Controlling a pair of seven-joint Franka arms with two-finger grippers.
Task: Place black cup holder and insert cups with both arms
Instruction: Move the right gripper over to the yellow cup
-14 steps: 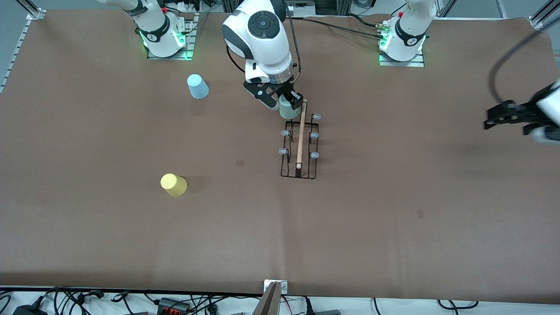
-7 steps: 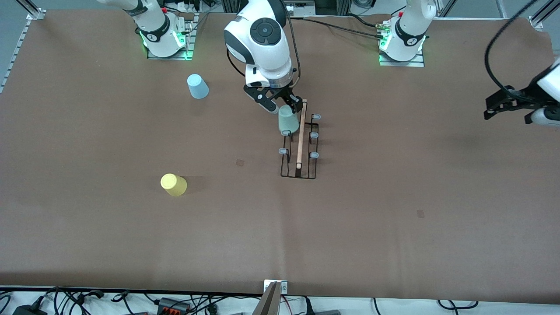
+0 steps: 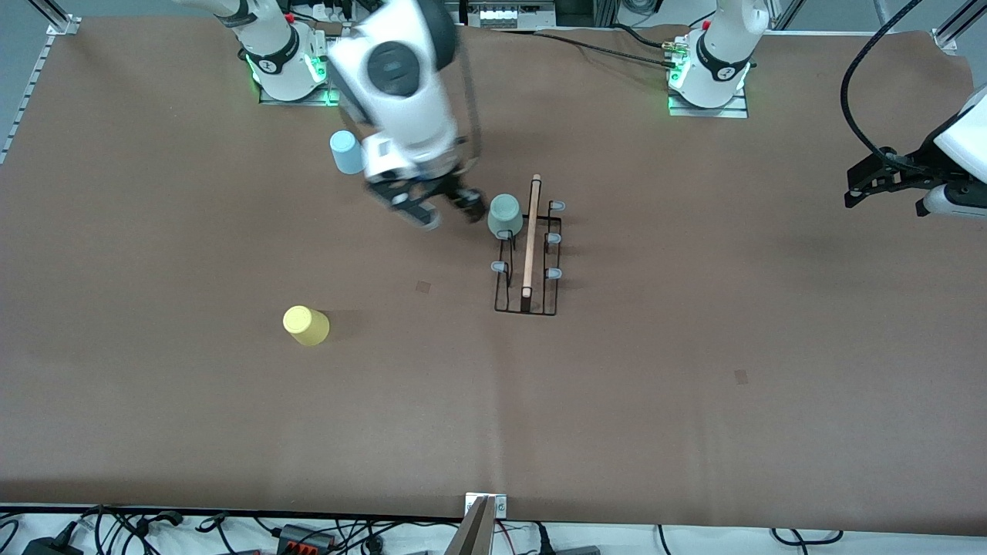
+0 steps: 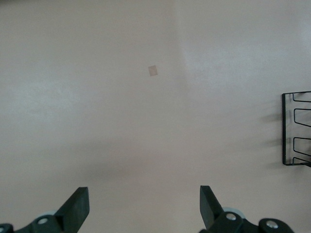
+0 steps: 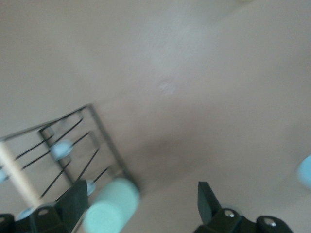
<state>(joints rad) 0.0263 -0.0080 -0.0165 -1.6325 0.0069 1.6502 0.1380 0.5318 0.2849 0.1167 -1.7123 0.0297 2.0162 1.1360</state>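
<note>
You see black cup holder (image 3: 528, 254) mid-table, mint cup (image 3: 504, 215) capping its 11 o'clock prong. Right gripper (image 3: 432, 210) at cup's 9 o'clock, fingers apart, empty. Left gripper (image 3: 875, 185) waits at left arm's end, fingers apart.

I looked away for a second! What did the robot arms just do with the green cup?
The right gripper let go of the mint green cup, leaving it upside down on a prong of the black cup holder, and swung away toward the yellow cup. The left gripper rose slightly, still open. The yellow cup stayed put.
</note>
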